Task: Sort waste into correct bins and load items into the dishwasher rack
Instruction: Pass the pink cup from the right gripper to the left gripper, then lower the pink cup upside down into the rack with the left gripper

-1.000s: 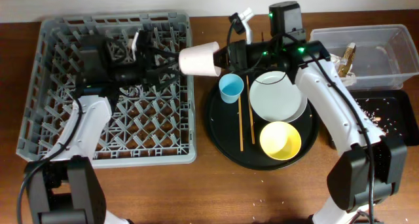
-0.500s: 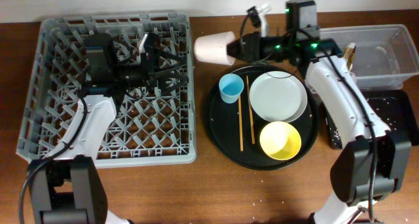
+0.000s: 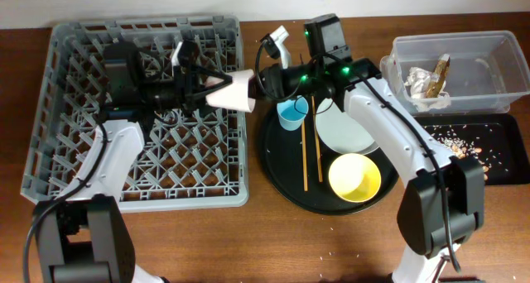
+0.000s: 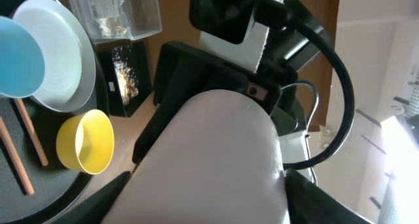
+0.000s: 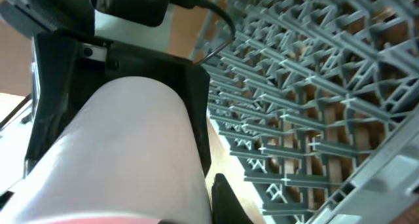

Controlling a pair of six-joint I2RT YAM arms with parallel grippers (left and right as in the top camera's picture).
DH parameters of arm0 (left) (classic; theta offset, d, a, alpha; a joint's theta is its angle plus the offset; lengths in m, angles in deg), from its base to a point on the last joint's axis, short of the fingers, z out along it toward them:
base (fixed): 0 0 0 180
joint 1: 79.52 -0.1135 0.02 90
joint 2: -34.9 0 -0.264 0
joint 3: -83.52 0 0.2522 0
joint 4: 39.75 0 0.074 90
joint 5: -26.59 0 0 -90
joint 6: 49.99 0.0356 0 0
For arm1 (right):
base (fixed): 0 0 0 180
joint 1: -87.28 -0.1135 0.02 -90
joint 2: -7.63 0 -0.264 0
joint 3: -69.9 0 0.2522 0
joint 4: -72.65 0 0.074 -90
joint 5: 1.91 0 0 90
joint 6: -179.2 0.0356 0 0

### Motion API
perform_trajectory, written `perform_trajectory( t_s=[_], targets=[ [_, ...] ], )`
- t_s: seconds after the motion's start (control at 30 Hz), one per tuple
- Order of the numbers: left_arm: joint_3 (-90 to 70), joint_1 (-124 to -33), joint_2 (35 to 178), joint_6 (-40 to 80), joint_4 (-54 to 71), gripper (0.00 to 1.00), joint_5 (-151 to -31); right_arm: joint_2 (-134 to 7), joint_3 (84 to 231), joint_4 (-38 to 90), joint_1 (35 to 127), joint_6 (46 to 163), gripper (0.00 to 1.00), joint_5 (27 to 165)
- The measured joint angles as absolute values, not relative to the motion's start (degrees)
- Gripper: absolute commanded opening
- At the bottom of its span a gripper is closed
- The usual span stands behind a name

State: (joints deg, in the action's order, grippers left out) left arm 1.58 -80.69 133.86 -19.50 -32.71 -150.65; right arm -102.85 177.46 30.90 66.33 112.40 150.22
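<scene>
The small pink cup [image 3: 233, 90] hangs on its side over the right edge of the grey dishwasher rack [image 3: 74, 151]. My right gripper [image 3: 255, 86] is shut on its wide rim end. My left gripper [image 3: 209, 86] is open, its fingers spread around the cup's narrow base end. The cup fills the left wrist view [image 4: 216, 158] and the right wrist view [image 5: 111, 152]. The light-blue cup [image 3: 291, 112], white plate [image 3: 352, 130], yellow bowl [image 3: 354, 177] and chopsticks [image 3: 305, 155] lie on the round black tray [image 3: 277, 167].
The clear tub [image 3: 489, 59] at the back right holds white paper and a gold-brown wrapper [image 3: 426, 78]. The shallow black tray [image 3: 497, 155] in front of it holds crumbs. The right arm reaches across the round tray's back edge.
My right gripper has carried the pink cup left and down, from above the round tray to the rack's edge, into the open fingers of the left gripper. The left arm has hardly moved.
</scene>
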Motion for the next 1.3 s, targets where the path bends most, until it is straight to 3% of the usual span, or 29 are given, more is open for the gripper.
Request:
perform_trajectory(
  t_s=[0.07,0.13,0.17,0.3,0.33,0.53,0.6,0.87,1.13,1.3],
  targets=[
    [1.58,-80.69,133.86,-19.5,-32.71,0.43,-151.05,-103.0,177.46,30.93,66.39,112.4,0.04,151.2],
    [1.58,-80.71,133.86,-19.54,-32.71,0.36,-151.16,-103.02,177.46,30.93,66.39,112.38,0.04,151.37],
    [1.58,-80.73,133.86,-19.59,-32.69,0.34,-151.27,-103.02,177.46,30.9,66.39,112.38,0.12,151.44],
    [1.56,-80.16,133.86,-19.59,-33.26,0.25,-151.11,-103.72,177.4,30.49,65.69,112.68,0.64,150.48],
    [1.58,-79.99,133.86,-19.54,-34.06,0.24,-151.09,-104.09,177.4,30.51,65.47,112.51,0.71,150.37],
    [1.75,-81.14,133.86,-19.41,-47.83,0.22,-151.27,-104.31,177.57,27.67,69.04,112.11,0.78,151.33],
    [1.73,-83.48,133.86,-19.41,-49.65,0.15,-150.37,-104.31,177.51,24.19,72.86,110.17,0.79,150.85],
    [1.67,-86.08,133.82,-18.54,-47.94,0.13,-141.91,-98.19,177.29,12.39,84.29,100.29,0.84,147.4],
    [0.48,-84.07,133.64,0.3,-8.34,0.13,-122.68,-94.67,177.29,4.65,86.09,95.06,0.85,139.33],
    [-7.14,-80.64,129.07,15.12,16.93,0.13,-101.02,-94.69,177.29,3.28,86.09,94.56,0.85,135.31]
  ],
)
